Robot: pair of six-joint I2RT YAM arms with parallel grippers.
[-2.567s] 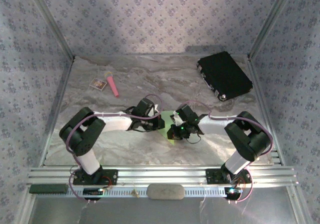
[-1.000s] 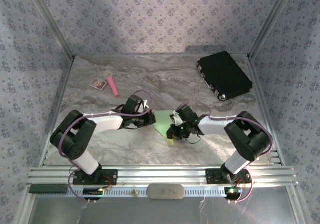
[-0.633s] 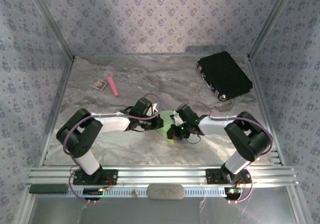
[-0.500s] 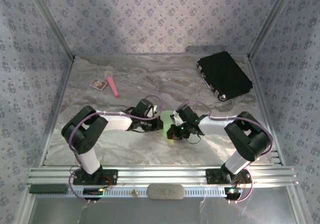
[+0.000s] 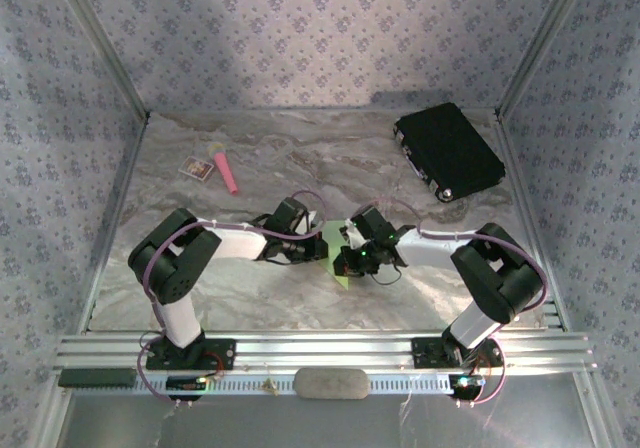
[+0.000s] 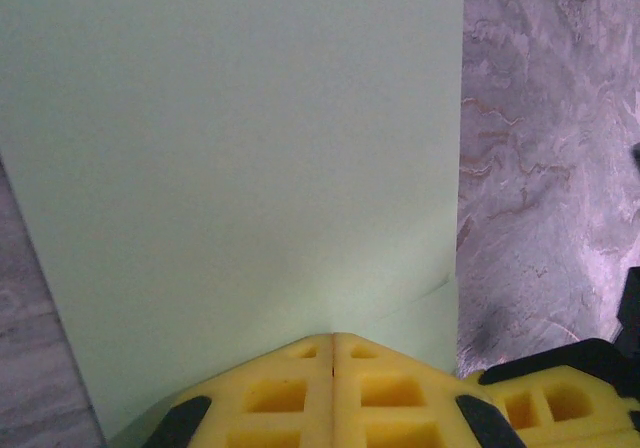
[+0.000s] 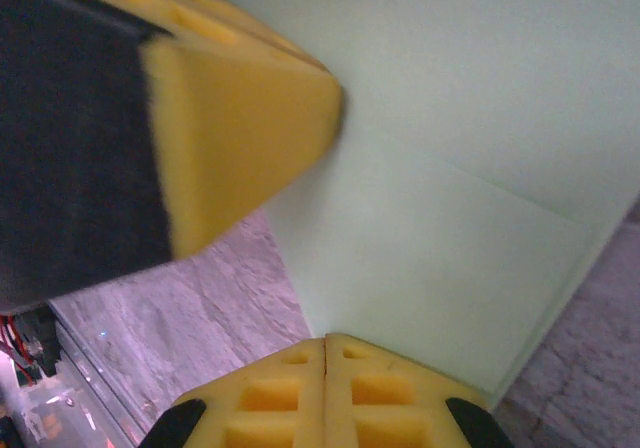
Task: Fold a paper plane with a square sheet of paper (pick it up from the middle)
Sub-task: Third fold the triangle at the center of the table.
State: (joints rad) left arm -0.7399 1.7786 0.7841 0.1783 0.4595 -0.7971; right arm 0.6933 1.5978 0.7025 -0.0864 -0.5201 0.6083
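The lime-green sheet of paper (image 5: 334, 236) lies folded on the marble table between my two grippers. My left gripper (image 5: 318, 249) is shut, its yellow tips (image 6: 333, 340) resting on the paper (image 6: 230, 148), where a folded flap's edge runs off to the right. My right gripper (image 5: 347, 261) is shut as well, with its tips (image 7: 325, 342) on the near edge of the paper (image 7: 450, 218). A left fingertip (image 7: 240, 118) presses the sheet at the upper left of the right wrist view. I see no finished paper plane shape.
A black case (image 5: 448, 151) lies at the back right. At the back left are a pink stick with a yellow tip (image 5: 225, 171) and a small white card (image 5: 197, 169). An aluminium rail (image 5: 320, 351) runs along the front edge; patterned walls enclose the table.
One second ago the left gripper was drawn back to the left, off the paper. It has since slid right onto the sheet, beside the right gripper, which stayed put.
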